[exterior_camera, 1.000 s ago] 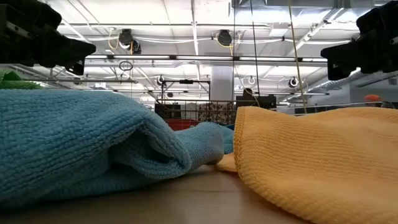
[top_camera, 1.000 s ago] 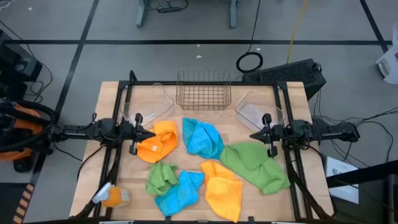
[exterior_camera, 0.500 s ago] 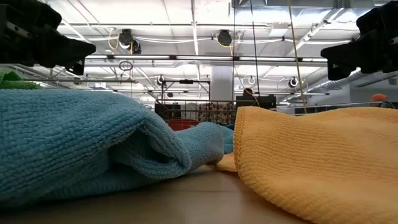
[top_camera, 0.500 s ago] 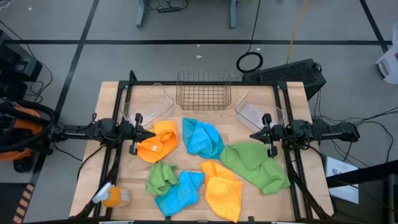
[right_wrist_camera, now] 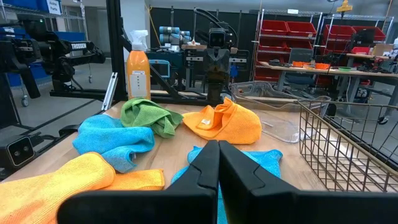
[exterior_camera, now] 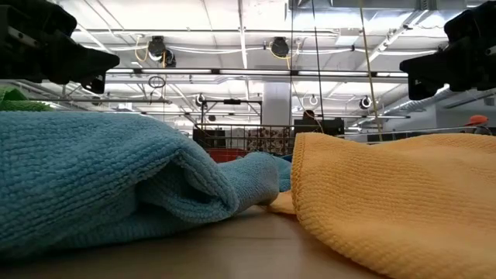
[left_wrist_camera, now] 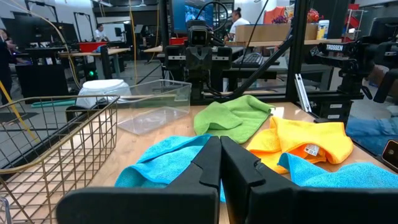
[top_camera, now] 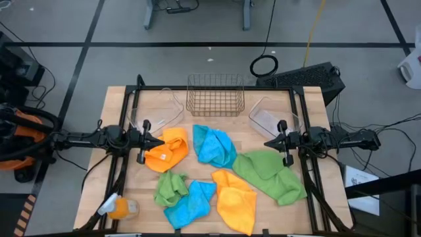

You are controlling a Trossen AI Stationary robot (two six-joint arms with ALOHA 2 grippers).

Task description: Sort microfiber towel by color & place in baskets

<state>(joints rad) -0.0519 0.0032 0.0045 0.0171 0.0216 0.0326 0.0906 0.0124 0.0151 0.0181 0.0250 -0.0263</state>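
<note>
Several microfiber towels lie on the table in the high view: an orange one point(top_camera: 168, 149), a blue one point(top_camera: 214, 146), a large green one point(top_camera: 270, 172), a second orange one point(top_camera: 235, 201), a small green one point(top_camera: 170, 186) and a second blue one point(top_camera: 191, 203). At the far edge stand the copper wire basket point(top_camera: 215, 94) and two clear bins point(top_camera: 164, 108) point(top_camera: 270, 115). My left gripper point(top_camera: 160, 143) is shut and hovers over the orange towel's left edge. My right gripper point(top_camera: 266, 143) is shut and hovers above the green towel's far end. Both point toward the table's middle.
An orange spray bottle point(top_camera: 118, 207) lies at the near left corner. Black frame rails run along the table's left and right sides. Bare wood shows between the towels and the baskets point(top_camera: 243, 125). In the low view, the near blue towel point(exterior_camera: 101, 178) and the near orange towel point(exterior_camera: 395, 201) fill the foreground.
</note>
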